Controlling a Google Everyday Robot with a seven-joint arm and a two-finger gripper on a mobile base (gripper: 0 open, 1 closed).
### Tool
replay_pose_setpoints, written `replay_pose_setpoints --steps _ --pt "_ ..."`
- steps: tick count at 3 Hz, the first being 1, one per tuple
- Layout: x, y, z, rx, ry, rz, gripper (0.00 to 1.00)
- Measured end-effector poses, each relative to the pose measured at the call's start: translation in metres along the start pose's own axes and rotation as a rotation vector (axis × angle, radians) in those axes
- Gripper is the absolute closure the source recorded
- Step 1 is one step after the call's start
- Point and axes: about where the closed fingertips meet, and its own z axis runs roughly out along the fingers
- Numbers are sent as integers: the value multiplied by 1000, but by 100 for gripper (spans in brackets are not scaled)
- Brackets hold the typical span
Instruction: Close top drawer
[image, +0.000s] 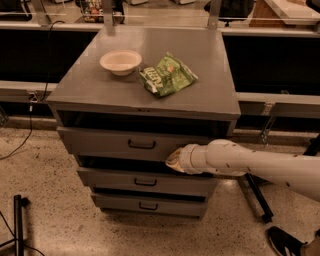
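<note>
Plainly, the wide grey metal top drawer (100, 142) sits uppermost in the stack and is pulled part-way out, with a dark gap showing between its flat front and the top of the grey metal desk (210, 95). I have the cream-tipped gripper (175, 160) against the lower right of that front, right of the small dark loop handle (141, 145). Its fingers are together.

My worry is the off-centre contact: pushing from the right side could skew the drawer so that it binds on its runners. The gripper is also low on the front, so it might slip under the edge into the gap above the middle grey drawer (145, 181). A hard shove could jolt what rests on top.

Count: three drawers, the lowest (147, 204) included, each with one handle; one round cream bowl (120, 62); one crumpled green snack bag (167, 74); one white arm (260, 165).
</note>
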Motion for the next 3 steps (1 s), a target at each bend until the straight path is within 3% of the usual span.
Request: replay_pose_setpoints --steps 2,3 --pt "1 -4 -1 7 -4 1 100" --pt "-19 13 -14 -7 -57 -31 100"
